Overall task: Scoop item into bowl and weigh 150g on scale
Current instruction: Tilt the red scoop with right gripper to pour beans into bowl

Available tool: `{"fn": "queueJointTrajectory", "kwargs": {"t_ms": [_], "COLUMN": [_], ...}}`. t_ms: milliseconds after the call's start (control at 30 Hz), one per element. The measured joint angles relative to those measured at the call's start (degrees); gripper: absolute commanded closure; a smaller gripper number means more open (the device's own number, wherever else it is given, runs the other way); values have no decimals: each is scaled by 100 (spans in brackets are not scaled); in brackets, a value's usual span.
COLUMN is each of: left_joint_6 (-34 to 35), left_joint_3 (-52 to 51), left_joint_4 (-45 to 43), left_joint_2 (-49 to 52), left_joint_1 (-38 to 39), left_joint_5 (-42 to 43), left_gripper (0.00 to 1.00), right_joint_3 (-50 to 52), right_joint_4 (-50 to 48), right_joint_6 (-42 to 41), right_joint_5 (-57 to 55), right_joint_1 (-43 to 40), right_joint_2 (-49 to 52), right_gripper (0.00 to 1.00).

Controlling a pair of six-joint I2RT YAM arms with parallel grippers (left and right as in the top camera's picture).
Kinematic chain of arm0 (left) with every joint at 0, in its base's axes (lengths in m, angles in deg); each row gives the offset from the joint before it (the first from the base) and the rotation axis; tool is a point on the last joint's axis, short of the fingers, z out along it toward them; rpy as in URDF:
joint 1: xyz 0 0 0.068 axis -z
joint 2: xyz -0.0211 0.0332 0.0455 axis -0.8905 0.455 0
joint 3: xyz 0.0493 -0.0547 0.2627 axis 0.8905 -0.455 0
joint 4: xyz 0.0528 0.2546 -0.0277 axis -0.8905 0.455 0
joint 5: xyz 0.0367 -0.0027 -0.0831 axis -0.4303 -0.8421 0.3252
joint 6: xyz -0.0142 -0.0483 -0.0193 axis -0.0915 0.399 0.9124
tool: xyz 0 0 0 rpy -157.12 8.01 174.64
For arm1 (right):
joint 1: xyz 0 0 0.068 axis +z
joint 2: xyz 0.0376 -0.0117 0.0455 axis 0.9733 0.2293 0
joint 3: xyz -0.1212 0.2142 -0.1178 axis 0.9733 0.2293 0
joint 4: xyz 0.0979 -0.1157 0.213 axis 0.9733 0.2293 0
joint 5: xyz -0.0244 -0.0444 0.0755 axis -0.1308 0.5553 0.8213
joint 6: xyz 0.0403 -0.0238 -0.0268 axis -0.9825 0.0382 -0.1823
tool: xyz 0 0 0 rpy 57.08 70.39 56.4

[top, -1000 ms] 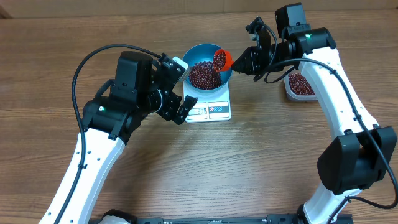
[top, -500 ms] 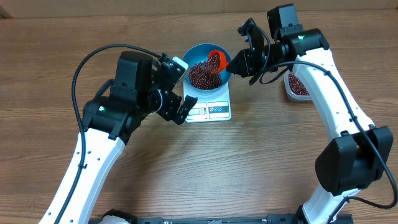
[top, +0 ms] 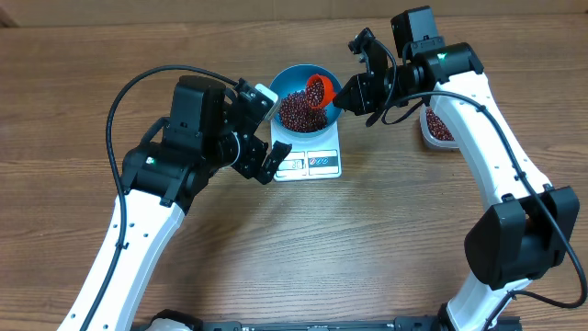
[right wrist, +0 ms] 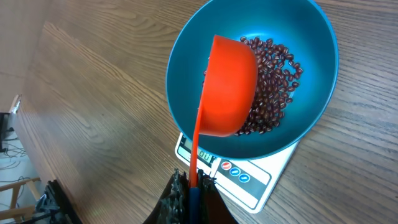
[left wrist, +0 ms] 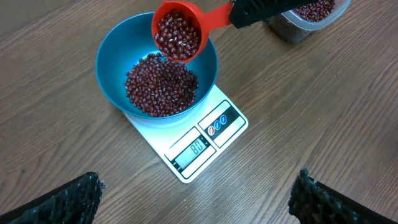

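The blue bowl stands on the white scale and holds a heap of dark red beans. My right gripper is shut on the handle of an orange-red scoop, which hangs tilted over the bowl's right side. The left wrist view shows beans still in the scoop above the bowl and scale. In the right wrist view the gripper clamps the handle, and the scoop's back covers part of the bowl. My left gripper stands open just left of the scale, holding nothing.
A clear plastic tub with more beans sits to the right of the scale, partly behind my right arm. It also shows at the top right of the left wrist view, tub. Bare wooden table surrounds everything.
My right gripper has carried the scoop a little to the left, further over the bowl, and tipped it more. The left arm has not moved.
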Motion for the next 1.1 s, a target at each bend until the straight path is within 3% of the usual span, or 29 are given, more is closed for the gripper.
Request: {"fn": "queueJointTrajectory", "kwargs": {"t_ms": [400,567,1100], "left_joint_6": [2,0,0], "left_joint_3": [0,0,0], "left_joint_4": [0,-2,0], "left_joint_2": [0,-2,-2], "left_joint_1": [0,0,0], "left_joint_5": [0,0,0], "left_gripper": [0,0,0], "right_joint_3": [0,0,0], "right_joint_4": [9,245,-55], "right_joint_6": [2,433,223], "right_joint_5": [4,125,-212], "right_joint_1": [0,31,162], "right_joint_2": [0,0,0], "right_gripper": [96,96,96]}}
